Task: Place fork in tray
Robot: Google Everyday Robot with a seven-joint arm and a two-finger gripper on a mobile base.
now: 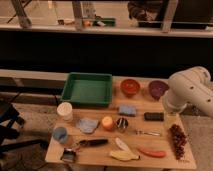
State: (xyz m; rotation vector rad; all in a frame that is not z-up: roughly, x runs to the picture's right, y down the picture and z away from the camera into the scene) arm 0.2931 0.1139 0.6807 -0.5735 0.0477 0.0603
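A pale wooden bench [100, 156] on a light floor. Along its near edge lie a small metal object [68, 156], a black-handled utensil [91, 143], a whitish flat utensil [122, 145], a yellow banana [124, 156] and a long red-orange piece [151, 152]; a knobbly dark red cluster [176, 140] lies at the right. In the middle are a blue cup [60, 134], a grey-blue cloth [87, 125], an orange ball [107, 122] and a small metal cup [122, 124]; the thin silvery fork [148, 133] lies flat just right of that cup, well apart from the tray. Further back are a white tub [64, 111], a blue sponge [127, 110] and a black block [153, 116]. The white arm [189, 89] bends in over the right edge; its hand [172, 114] is beside the block, and whether it is spread or pressed together cannot be told. At the back stand the green flared-sided tray [86, 102], a red bowl [130, 87] and a purple bowl [158, 89]; behind is a dark wall [100, 52] below windows.
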